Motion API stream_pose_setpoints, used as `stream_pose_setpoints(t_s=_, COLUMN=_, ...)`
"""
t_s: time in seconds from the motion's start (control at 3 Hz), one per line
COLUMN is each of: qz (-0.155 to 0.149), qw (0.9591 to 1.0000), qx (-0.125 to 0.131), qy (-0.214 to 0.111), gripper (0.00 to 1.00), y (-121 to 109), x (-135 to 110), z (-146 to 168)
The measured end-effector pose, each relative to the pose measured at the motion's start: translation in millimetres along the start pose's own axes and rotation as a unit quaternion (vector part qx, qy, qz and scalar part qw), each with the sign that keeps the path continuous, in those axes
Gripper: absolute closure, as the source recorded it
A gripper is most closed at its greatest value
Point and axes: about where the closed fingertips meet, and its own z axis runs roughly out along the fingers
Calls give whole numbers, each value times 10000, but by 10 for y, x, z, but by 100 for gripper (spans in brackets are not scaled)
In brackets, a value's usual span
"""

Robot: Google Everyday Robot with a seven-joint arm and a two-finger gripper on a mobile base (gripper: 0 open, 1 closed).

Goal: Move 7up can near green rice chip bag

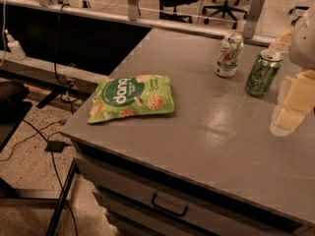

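Observation:
The 7up can (pixel 229 55), white and silver with green markings, stands upright near the far edge of the grey table (pixel 206 132). The green rice chip bag (pixel 132 98) lies flat near the table's left edge, well apart from the can. My gripper (pixel 291 107) shows at the right edge of the view, pale and blocky, hanging above the table to the right of both cans and touching neither.
An all-green can (pixel 263 73) stands upright just right of the 7up can. The table has a drawer with a handle (pixel 169 206) at the front. Cables and a dark desk are on the left; office chairs stand behind a rail at the back.

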Motion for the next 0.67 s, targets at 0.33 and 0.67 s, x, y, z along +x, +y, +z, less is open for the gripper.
stream_pose_setpoints(t_s=0.33, qz=0, qw=10000, qx=1, qy=0, gripper=0, y=0, x=0, z=0)
stream_pose_setpoints(t_s=0.67, qz=125, qw=9998, qx=43, qy=-149, gripper=0, y=-184, x=-24, z=5)
